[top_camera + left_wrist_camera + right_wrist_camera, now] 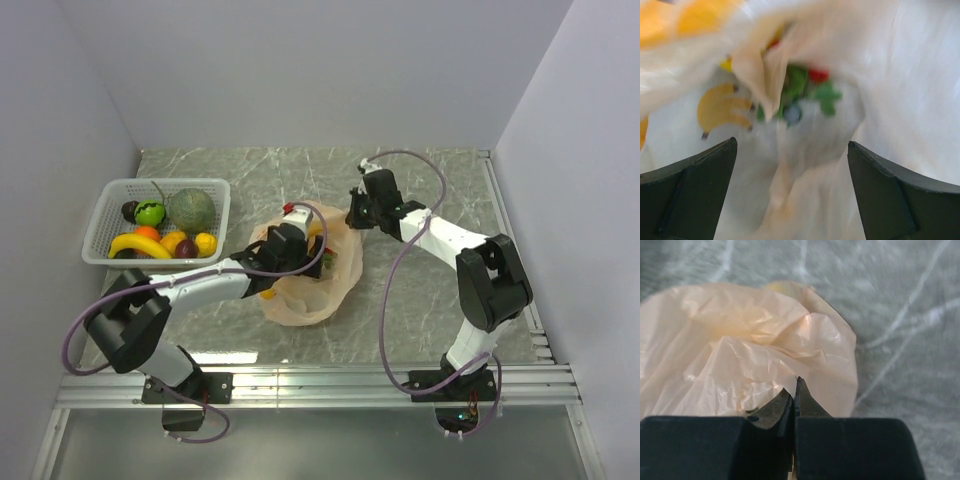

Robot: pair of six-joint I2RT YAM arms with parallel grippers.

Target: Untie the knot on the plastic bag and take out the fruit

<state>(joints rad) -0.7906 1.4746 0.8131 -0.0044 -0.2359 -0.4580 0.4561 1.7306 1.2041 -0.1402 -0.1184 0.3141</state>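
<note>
Bag (740, 340) pinched by right jaws; left jaws spread.

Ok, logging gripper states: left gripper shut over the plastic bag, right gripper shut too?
No: the left gripper is open over the plastic bag, fingers wide apart in the left wrist view. The right gripper is shut.

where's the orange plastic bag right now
In the top view, the thin crinkled pale-orange plastic bag lies mid-table, right of the white mesh basket, under the left tool, with the right tool at its far right edge.
</note>
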